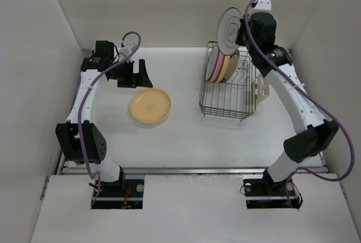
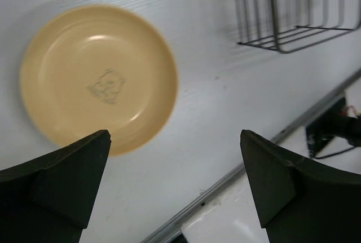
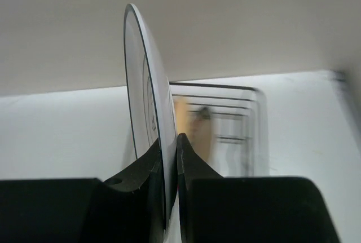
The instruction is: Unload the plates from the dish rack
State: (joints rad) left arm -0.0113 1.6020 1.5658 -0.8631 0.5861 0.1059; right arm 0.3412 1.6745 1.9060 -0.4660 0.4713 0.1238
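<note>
Right gripper (image 3: 169, 141) clamped on white dark-rimmed plate (image 3: 144, 85) at its edge, held upright above dish rack (image 1: 223, 113) to clear its wires; pink plate (image 1: 213, 65) and cream plate (image 1: 228, 65), possibly more, stand racked. Left gripper (image 2: 175, 136) gapes above yellow plate (image 2: 98, 76).

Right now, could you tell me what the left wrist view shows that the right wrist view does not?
Only the left wrist view shows the yellow plate lying flat on the table, with the left gripper open near it. Only the right wrist view shows the white plate with a dark rim, held upright and edge-on, the right gripper shut on it. Both views show part of the dish rack and the white table.
</note>
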